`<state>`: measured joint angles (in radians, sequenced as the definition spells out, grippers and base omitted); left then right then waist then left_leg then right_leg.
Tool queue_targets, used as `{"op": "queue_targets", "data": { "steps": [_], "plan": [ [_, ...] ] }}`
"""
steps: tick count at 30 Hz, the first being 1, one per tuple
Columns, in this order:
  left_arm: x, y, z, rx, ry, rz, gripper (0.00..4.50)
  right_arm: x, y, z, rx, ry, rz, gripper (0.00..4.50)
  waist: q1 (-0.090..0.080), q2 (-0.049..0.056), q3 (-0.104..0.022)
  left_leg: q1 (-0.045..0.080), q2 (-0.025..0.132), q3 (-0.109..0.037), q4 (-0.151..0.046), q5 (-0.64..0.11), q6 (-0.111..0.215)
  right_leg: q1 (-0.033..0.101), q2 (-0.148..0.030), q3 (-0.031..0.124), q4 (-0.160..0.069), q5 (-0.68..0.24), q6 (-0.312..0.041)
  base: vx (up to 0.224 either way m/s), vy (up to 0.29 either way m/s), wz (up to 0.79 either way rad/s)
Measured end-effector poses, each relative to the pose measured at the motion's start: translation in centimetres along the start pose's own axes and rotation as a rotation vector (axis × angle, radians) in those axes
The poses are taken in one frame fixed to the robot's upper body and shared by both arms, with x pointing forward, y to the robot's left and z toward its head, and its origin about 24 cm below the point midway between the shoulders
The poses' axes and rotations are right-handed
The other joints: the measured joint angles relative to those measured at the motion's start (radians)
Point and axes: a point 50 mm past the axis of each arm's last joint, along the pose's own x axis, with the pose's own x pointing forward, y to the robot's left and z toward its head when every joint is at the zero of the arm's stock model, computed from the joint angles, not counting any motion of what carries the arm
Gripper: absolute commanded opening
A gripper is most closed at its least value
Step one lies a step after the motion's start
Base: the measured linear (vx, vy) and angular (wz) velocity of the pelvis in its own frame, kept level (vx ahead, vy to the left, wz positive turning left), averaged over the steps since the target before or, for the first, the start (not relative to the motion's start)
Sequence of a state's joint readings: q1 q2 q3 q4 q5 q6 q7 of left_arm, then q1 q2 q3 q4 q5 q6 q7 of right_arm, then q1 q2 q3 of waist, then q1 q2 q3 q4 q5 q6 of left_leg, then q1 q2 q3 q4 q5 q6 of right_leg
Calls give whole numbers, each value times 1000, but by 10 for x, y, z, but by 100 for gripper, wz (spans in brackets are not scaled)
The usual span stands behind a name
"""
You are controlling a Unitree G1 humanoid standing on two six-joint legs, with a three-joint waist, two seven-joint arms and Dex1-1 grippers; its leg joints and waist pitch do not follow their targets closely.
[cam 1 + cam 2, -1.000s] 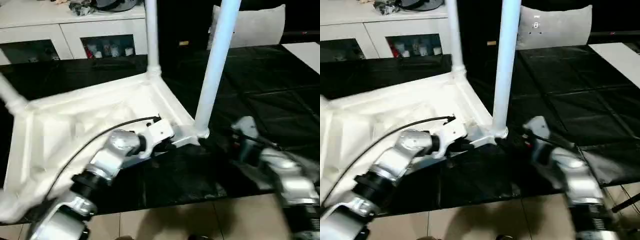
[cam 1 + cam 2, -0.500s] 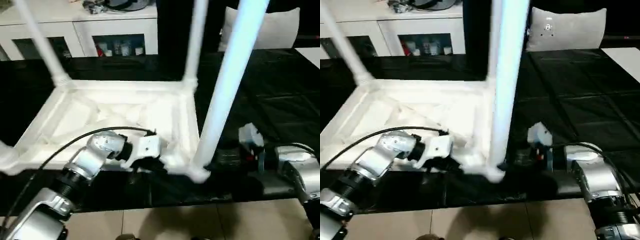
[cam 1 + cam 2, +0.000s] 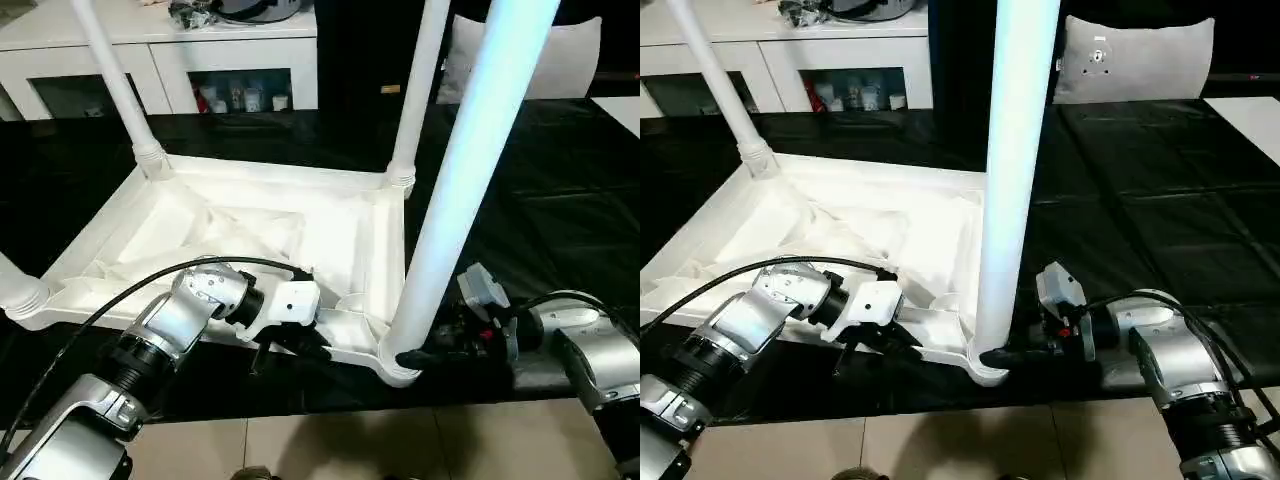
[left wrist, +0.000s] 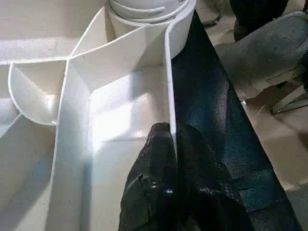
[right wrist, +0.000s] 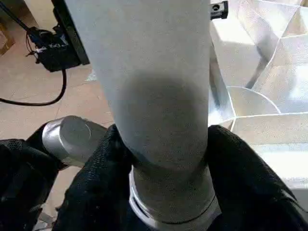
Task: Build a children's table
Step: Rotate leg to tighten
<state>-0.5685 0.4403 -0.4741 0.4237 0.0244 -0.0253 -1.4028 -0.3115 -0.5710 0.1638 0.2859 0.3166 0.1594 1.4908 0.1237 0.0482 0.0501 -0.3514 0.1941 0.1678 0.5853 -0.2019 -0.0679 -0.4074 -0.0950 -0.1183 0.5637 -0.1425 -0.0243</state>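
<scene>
Leg seating is the step in hand, by the look of it. The children's table [image 3: 260, 235] lies upside down, ribbed underside up, with legs standing in its corner sockets. The right gripper [image 3: 1012, 352] reaches level to the base of the nearest leg [image 3: 470, 170]; in the right wrist view its black fingers [image 5: 240, 178] sit one on each side of that leg, touching it just above the socket collar, so it is gripping the nearest leg. The left gripper [image 3: 300, 342] is closed on the thin rim wall of the table's near edge; the left wrist view shows one finger on each side of that wall [image 4: 169, 96], with the nearest leg's round socket just beyond the fingertips.

Two further legs [image 3: 120, 90] [image 3: 415, 100] rise from the corners beyond the left gripper; a fourth socket collar [image 3: 22, 296] sits off to its outer side.

Next move, as a judgement: hold the rim steady with the left gripper while the right one presses or twists the leg fully home. The leg is long and tapering, so a low grip gives little leverage; keep the push in line with the socket.

The table rests on a black sheet [image 3: 560, 190] laid over a raised work surface above a tiled floor [image 3: 330, 445]. Beyond it stand a long white cabinet [image 3: 190, 60] with glass-fronted openings and a white cushion [image 3: 585, 60].
</scene>
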Motion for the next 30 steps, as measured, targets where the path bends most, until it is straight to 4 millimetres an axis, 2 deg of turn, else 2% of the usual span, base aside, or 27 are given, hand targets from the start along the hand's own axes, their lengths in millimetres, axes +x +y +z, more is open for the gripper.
{"op": "queue_targets", "data": {
  "steps": [3,10,13,15,16,20,22,24,27,29,30],
  "plan": [
    [0,0,0,0,-2,-3,0,0,0,1,5,3,4,202,1,0,0,0,0,0,0,0,0,0,0,0,0,0,0,0,0,0],
    [1,0,1,-50,-10,-4,0,3,4,-2,41,-28,-26,197,3,0,0,1,1,0,0,0,0,1,0,0,1,0,0,0,0,0],
    [0,3,-1,-99,2,42,0,8,2,-4,65,-59,-91,197,-4,1,0,3,1,0,2,0,-3,1,0,2,5,0,0,0,0,0],
    [-1,8,-2,-149,13,124,0,13,-4,-4,90,-79,-201,197,-13,0,0,5,0,0,2,1,-8,2,0,1,7,0,0,0,0,0],
    [-1,10,-3,-168,20,157,0,16,-6,-4,99,-91,-253,197,-21,0,0,5,0,0,3,2,-9,2,0,1,7,0,0,0,0,0],
    [7,19,-3,-281,16,312,0,30,-25,-1,139,-136,-543,194,-70,0,-1,11,0,-4,4,2,-10,6,0,-4,-2,0,0,0,0,0],
    [11,21,-1,-312,5,345,0,33,-31,-1,155,-135,-616,194,-87,0,-1,11,0,-6,3,2,-10,10,0,-6,-10,0,0,0,0,0],
    [19,27,1,-369,-11,441,0,43,-42,2,188,-163,-757,193,-101,1,-1,10,0,-8,4,2,-10,13,0,-9,-19,0,0,0,0,0],
    [34,40,9,-449,-37,580,0,55,-58,7,252,-195,-977,193,-124,9,0,11,0,-20,5,1,-8,25,-3,-34,-45,0,0,-4,17,1],
    [43,43,14,-476,-60,615,0,54,-61,7,279,-209,-1041,263,-136,12,1,11,2,-23,5,-1,-5,34,-3,-42,-59,0,1,-6,52,0],
    [46,43,16,-479,-68,623,0,53,-62,7,275,-202,-1061,265,-142,11,2,11,2,-23,5,-2,-3,37,-4,-42,-60,0,1,0,0,0]
  ]
}}
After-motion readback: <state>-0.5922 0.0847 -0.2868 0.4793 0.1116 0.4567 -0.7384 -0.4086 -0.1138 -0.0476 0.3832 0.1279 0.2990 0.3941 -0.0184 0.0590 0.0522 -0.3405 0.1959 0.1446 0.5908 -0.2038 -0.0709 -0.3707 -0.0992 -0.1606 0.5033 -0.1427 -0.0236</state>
